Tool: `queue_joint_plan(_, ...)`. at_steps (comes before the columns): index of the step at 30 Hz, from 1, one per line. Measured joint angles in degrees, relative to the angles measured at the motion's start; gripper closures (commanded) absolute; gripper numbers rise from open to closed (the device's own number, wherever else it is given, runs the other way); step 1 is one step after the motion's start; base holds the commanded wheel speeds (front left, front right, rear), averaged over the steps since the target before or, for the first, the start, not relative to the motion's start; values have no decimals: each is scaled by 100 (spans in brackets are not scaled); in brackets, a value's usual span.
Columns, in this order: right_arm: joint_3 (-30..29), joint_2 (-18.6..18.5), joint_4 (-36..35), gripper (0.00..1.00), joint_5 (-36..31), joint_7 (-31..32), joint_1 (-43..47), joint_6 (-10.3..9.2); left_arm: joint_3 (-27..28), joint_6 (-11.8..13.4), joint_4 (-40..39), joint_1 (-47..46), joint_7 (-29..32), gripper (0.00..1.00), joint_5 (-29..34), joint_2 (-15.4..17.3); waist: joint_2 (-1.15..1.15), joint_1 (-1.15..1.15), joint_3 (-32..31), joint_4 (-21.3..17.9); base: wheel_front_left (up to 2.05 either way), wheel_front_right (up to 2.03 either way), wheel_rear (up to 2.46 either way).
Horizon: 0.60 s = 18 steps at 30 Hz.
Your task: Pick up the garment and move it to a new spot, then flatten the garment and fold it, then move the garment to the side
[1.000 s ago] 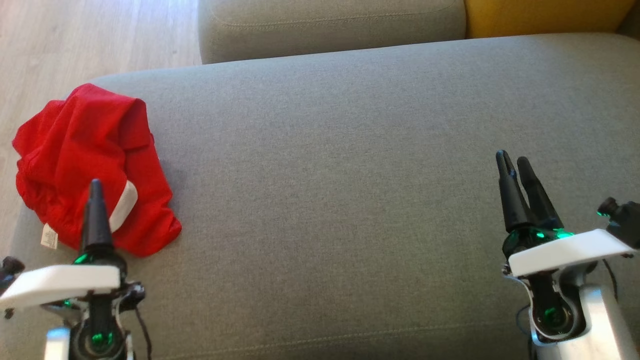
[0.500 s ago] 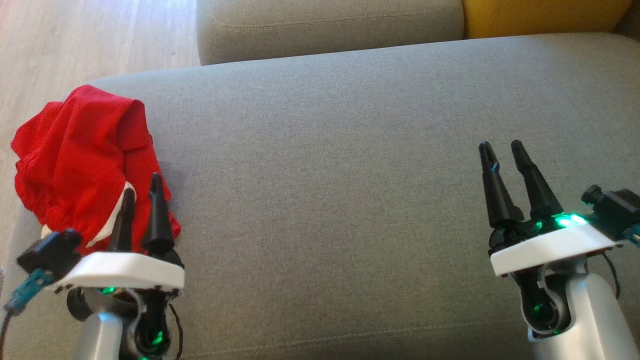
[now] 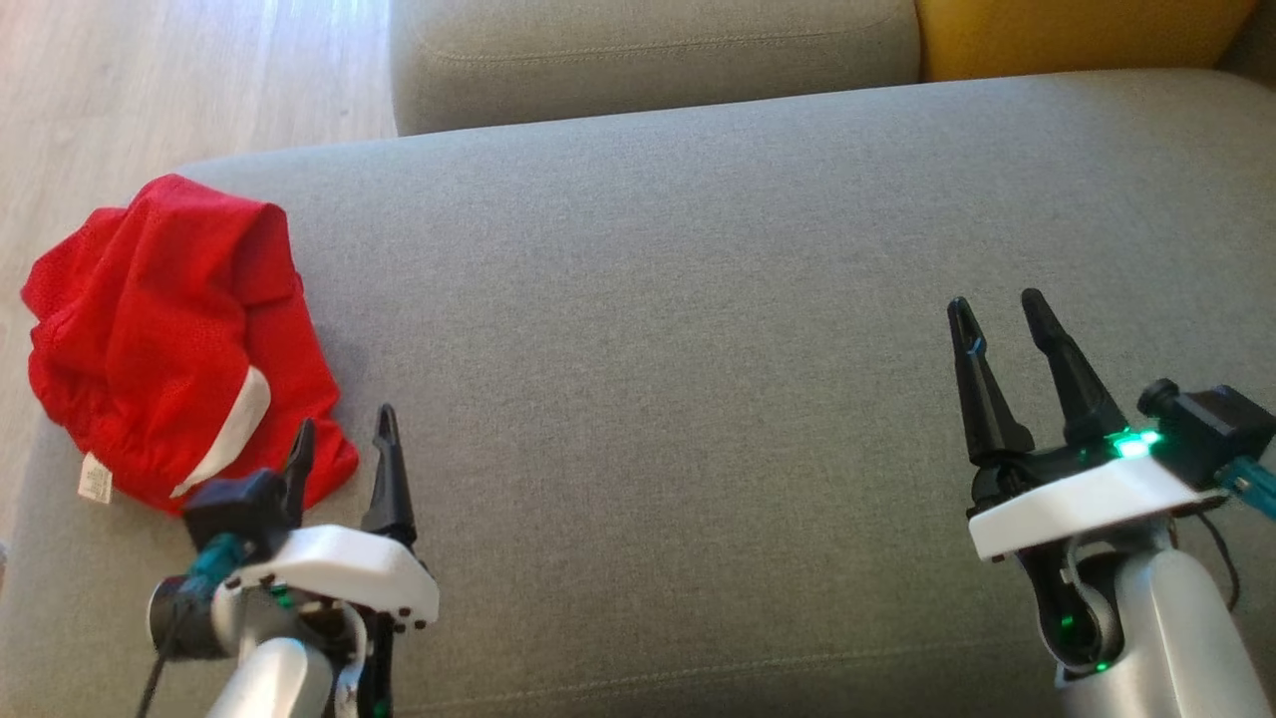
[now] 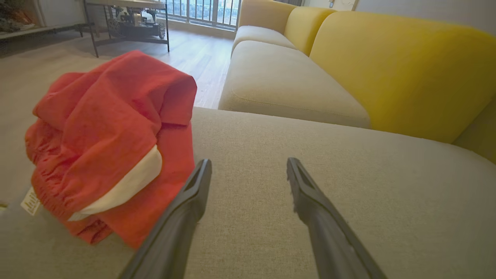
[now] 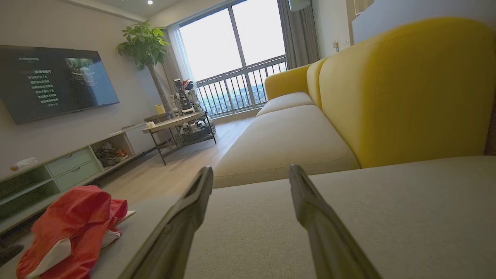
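Observation:
The garment is a crumpled red mesh piece with a white stripe and a small white tag, lying at the far left end of the grey sofa cushion. The left wrist view has the garment just left of the fingers, and it appears as a red heap in the right wrist view too. My left gripper is open just right of the garment's near edge, with nothing between its fingers. My right gripper is open and empty over the cushion's right part, far from the cloth.
Beyond the cushion lie a second grey seat cushion and a yellow backrest. Wooden floor lies off the cushion's left end. A metal-legged table and a TV cabinet stand across the room.
My left gripper has swung right and pulled back from over the garment to its right edge. My right gripper turned so both fingers now show apart. The garment has not moved.

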Motion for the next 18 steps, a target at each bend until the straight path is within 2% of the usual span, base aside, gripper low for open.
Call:
queue_joint_plan(11,71,-2,-27,0,-757,-159,5,0,-811,787,-163,-254,-215,0,461,307,0,0,-27,-37,0,0,0)
queue_joint_plan(18,82,-5,-34,0,-1185,-290,5,0,-1110,1054,-279,-328,-335,0,681,433,0,0,-19,-32,0,0,0)
